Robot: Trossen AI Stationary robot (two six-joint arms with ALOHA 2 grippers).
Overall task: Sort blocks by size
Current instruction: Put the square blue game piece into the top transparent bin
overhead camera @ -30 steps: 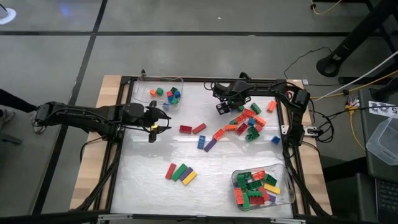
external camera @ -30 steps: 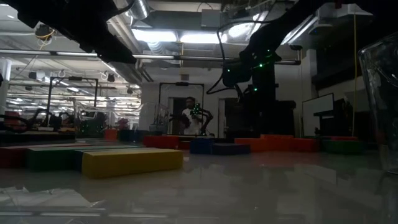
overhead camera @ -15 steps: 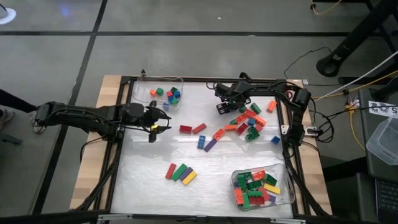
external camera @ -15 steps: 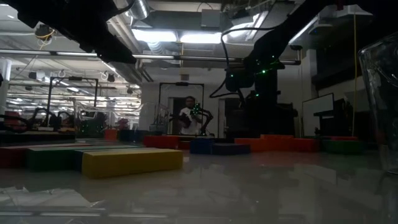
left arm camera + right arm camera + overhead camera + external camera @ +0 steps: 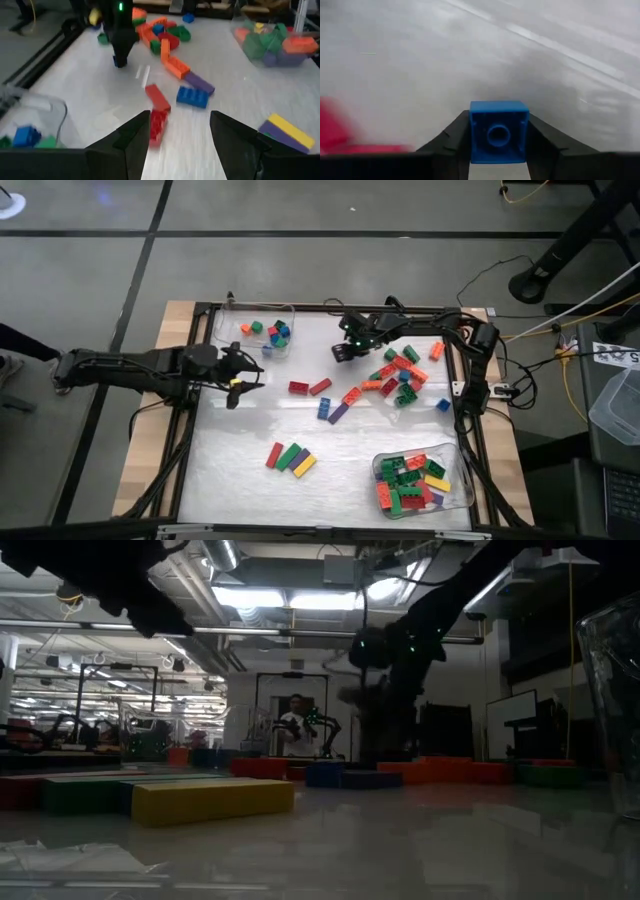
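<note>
Many coloured blocks lie in a pile (image 5: 400,370) at the table's far right. My right gripper (image 5: 342,350) hangs just left of the pile, shut on a small blue cube block (image 5: 498,132). Loose blocks rest flat mid-table: two red (image 5: 308,387), a blue (image 5: 324,408), a purple (image 5: 338,413), an orange (image 5: 352,395). A row of red, green, purple and yellow long blocks (image 5: 290,458) lies nearer the front. My left gripper (image 5: 235,380) stands open above the table's left side, nothing between its fingers (image 5: 142,132). My right gripper pinches the blue cube by two opposite side walls (image 5: 472,132) between its two fingers (image 5: 451,140). The cube's hollow underside faces the wrist camera. The fingers slant steeply down, and the cube is lifted clear of the table.
A clear tray (image 5: 268,330) with small blocks stands at the far left; another clear tray (image 5: 422,480) full of long blocks stands at the near right. The black frame (image 5: 200,420) rims the table. A person (image 5: 295,730) stands in the room far behind.
My right gripper has tipped steeply downward and swung from the pile's edge toward the table's left, with the blue cube now between its fingers. My left gripper has drawn back a little toward the table's left edge, still open.
</note>
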